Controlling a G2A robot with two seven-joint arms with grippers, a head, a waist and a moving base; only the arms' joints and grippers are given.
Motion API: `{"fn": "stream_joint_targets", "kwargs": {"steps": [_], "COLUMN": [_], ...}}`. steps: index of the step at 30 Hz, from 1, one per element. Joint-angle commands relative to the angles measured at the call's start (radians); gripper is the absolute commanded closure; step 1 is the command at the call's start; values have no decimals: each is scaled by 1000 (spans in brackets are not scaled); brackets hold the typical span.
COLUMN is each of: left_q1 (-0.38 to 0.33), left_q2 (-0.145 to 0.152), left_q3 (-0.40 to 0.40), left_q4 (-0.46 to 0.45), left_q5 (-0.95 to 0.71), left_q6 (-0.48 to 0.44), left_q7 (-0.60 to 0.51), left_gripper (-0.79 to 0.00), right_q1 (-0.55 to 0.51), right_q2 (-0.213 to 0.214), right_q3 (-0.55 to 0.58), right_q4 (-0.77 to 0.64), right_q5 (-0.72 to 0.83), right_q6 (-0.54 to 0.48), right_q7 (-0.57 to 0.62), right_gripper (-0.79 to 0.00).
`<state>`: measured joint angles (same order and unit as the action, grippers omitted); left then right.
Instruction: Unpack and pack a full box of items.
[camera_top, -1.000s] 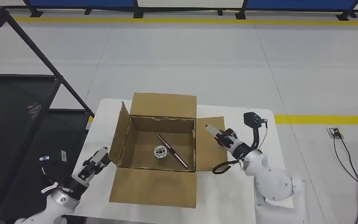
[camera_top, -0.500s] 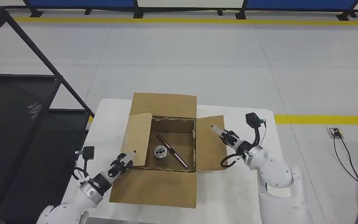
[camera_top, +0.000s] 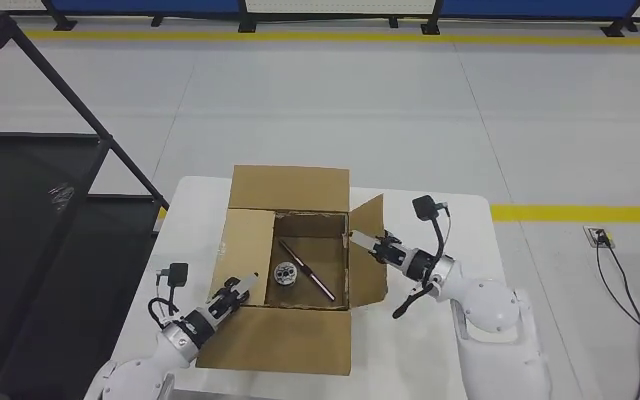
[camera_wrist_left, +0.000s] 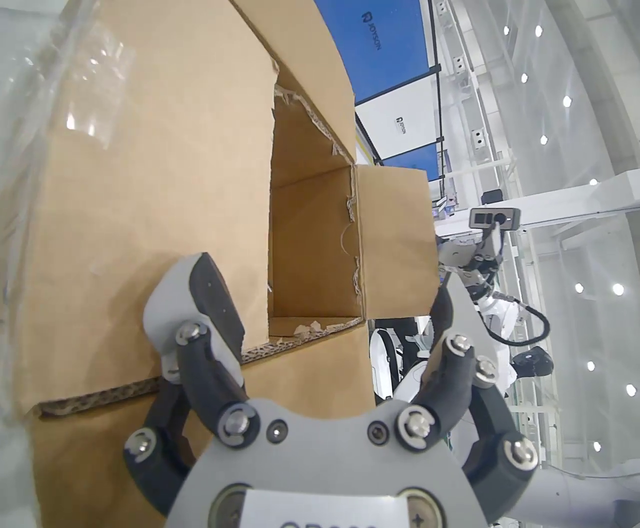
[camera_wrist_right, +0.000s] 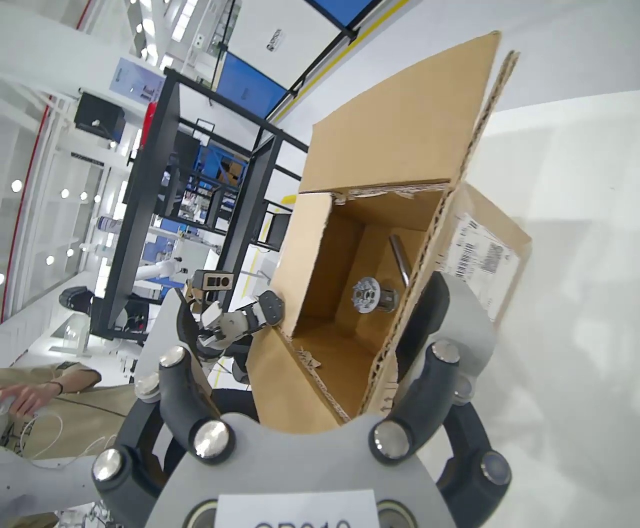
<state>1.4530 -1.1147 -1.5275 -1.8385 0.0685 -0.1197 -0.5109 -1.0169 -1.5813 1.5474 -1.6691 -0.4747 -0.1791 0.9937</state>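
The box (camera_top: 262, 340) sits in the middle of the counter (camera_top: 195, 205), top open. A second ago both side flaps lay splayed outward. The left flap (camera_top: 244, 250) is now folded in over part of the opening, and the right flap (camera_top: 368, 248) has risen from flat to stand tilted at the box's edge. The far and near flaps lie spread outward as before.

Inside, on the box floor, lie a thin metal rod (camera_top: 308, 268) and a small round metal part (camera_top: 287, 271), just beside each other and unmoved. The right wrist view shows the same two items, the rod (camera_wrist_right: 400, 260) behind the round part (camera_wrist_right: 367, 295).

The left claw (camera_top: 243, 287) has come in from the counter's left edge. It is now at the near corner of the folded left flap. Its fingers (camera_wrist_left: 215, 295) are spread wide, one pad against the cardboard.

The right claw (camera_top: 358, 242) has advanced toward the box and is at the raised right flap. Its fingers are wide apart and grip nothing, and the flap's edge passes just beside one finger (camera_wrist_right: 440, 300).
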Motion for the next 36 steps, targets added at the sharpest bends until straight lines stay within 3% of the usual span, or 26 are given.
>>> {"fn": "stream_joint_targets", "kwargs": {"steps": [1, 11, 26, 36], "left_q1": [-1, 7, 23, 36], "left_q2": [0, -1, 0, 1], "left_q3": [4, 1, -15, -37], "left_q4": [3, -6, -24, -37], "left_q5": [2, -12, -34, -44], "left_q6": [1, 0, -5, -8], "left_q7": [3, 18, 33, 38], "left_gripper": [-785, -785, -785, -785], "right_q1": [9, 69, 178, 219], "right_q2": [0, -2, -14, -19], "right_q3": [-41, -188, -354, -417], "right_q4": [-10, 16, 274, 349], "right_q5": [-12, -80, -175, -215], "right_q6": [13, 87, 163, 187], "right_q7": [-21, -149, -337, -369], "right_gripper": [-785, -785, -785, -785]}}
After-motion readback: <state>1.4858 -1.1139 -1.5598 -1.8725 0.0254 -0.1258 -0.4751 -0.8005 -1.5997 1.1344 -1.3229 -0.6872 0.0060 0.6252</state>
